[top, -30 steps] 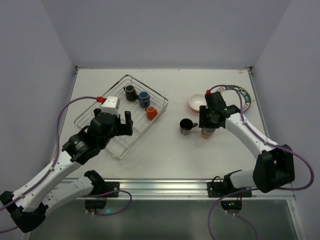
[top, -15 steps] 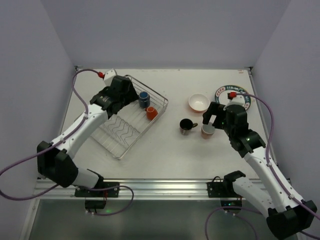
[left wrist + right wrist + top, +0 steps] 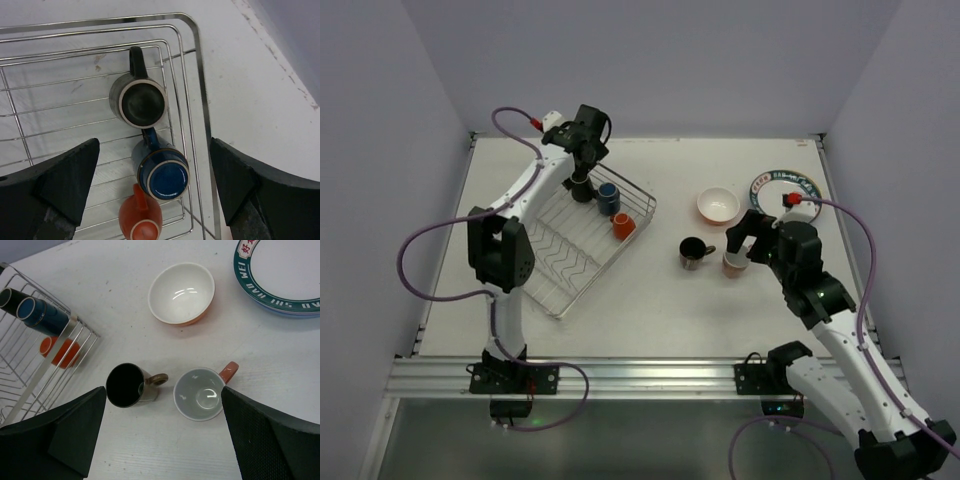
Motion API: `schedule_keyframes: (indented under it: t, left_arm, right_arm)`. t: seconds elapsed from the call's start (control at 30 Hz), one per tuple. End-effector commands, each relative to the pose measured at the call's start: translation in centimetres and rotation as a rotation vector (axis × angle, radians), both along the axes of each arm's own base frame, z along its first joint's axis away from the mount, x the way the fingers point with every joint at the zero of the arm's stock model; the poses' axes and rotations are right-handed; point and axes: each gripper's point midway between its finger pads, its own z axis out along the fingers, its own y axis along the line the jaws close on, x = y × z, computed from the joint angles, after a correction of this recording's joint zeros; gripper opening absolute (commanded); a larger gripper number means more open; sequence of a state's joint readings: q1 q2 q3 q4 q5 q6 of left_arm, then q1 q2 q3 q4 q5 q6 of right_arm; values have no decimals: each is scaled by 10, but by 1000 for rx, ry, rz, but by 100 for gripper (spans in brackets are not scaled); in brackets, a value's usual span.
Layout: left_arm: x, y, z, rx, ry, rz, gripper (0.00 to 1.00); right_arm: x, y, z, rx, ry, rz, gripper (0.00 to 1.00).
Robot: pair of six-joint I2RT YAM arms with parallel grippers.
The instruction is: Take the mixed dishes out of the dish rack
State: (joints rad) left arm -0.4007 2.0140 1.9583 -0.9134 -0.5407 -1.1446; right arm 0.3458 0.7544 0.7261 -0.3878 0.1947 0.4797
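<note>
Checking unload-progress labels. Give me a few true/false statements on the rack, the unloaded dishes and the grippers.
1. A black mug, a blue mug and an orange mug are in the dish rack. True.
2. The orange bowl is in the rack. False: it sits on the table.
3. The right gripper is shut on the pink mug. False: it hangs open above it.
4. The left gripper is open over the rack's mugs. True.
5. The brown mug stands upright beside the pink mug. True.
</note>
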Motion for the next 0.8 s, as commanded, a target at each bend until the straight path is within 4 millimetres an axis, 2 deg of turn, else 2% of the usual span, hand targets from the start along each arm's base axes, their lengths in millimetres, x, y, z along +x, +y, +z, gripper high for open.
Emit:
schedule_keyframes:
  t: [0.0,0.17,0.23,0.27,0.4,0.57,0.77]
  left_arm:
    - [0,23,-13,23,50,107,95]
    - [12,24,-45,17,83,108,93]
    - [19,26,-47,21,82,109,91]
    - [19,28,-57,37,106,116,91]
    - [29,31,-73,29,121,116,90]
    - [33,34,-83,36,136,105,86]
    - [34,38,-93,44,145,113,76]
  right_arm:
    - [4,2,19,44,-82,-3,99]
    - [5,4,16,39,-68,9,99]
    - [5,6,15,39,-63,18,99]
    - [5,6,15,38,-63,16,99]
    - [5,6,15,36,-66,21,99]
    - [5,8,14,37,-65,32,98]
    - [5,9,12,34,-62,39,98]
